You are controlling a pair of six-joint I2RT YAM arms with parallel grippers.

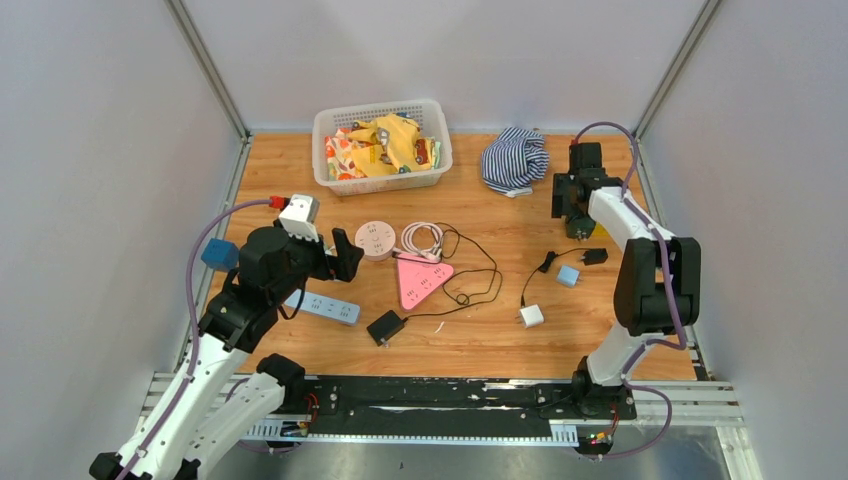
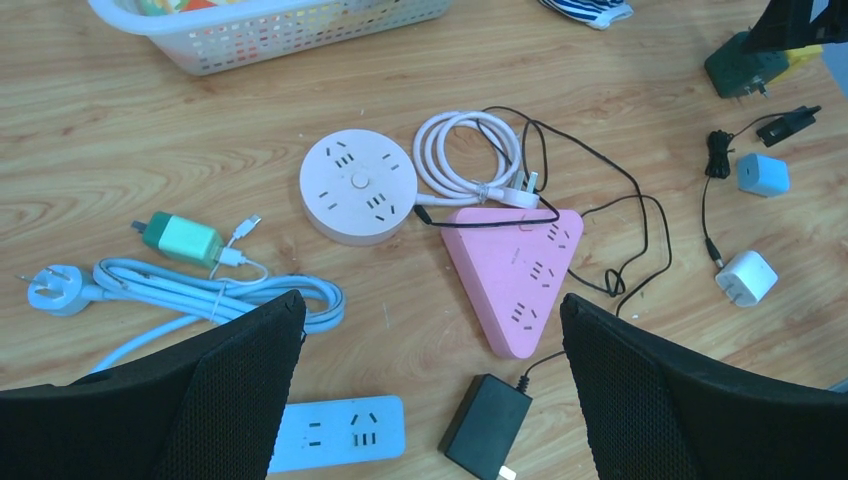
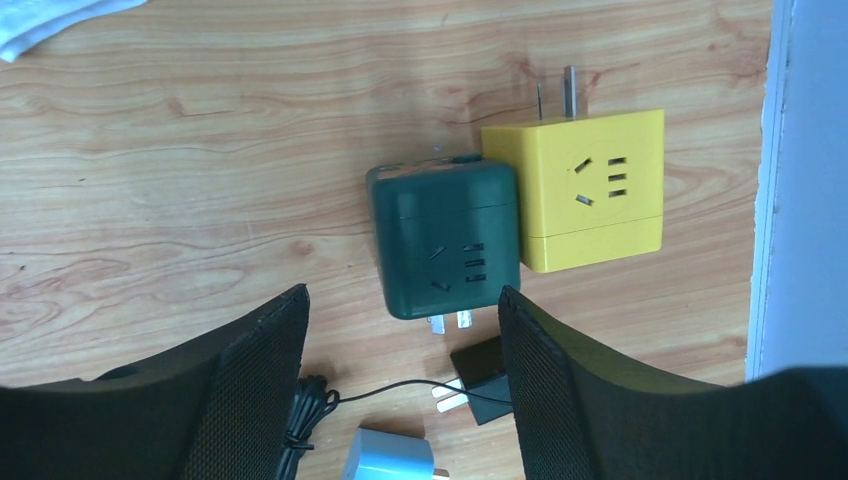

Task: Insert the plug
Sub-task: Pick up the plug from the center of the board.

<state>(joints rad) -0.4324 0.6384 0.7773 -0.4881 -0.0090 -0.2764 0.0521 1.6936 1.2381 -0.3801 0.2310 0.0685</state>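
Well, right tool (image 3: 402, 300) part-open, empty.

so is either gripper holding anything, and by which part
Nothing is held. The left gripper and right gripper are both open; the right one faces the green socket cube.

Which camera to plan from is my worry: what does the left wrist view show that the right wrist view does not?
Left wrist only: round pink strip, pink triangular strip, white charger. Right wrist only: the yellow cube's socket face. Both: green cube, light blue charger, small black plug.
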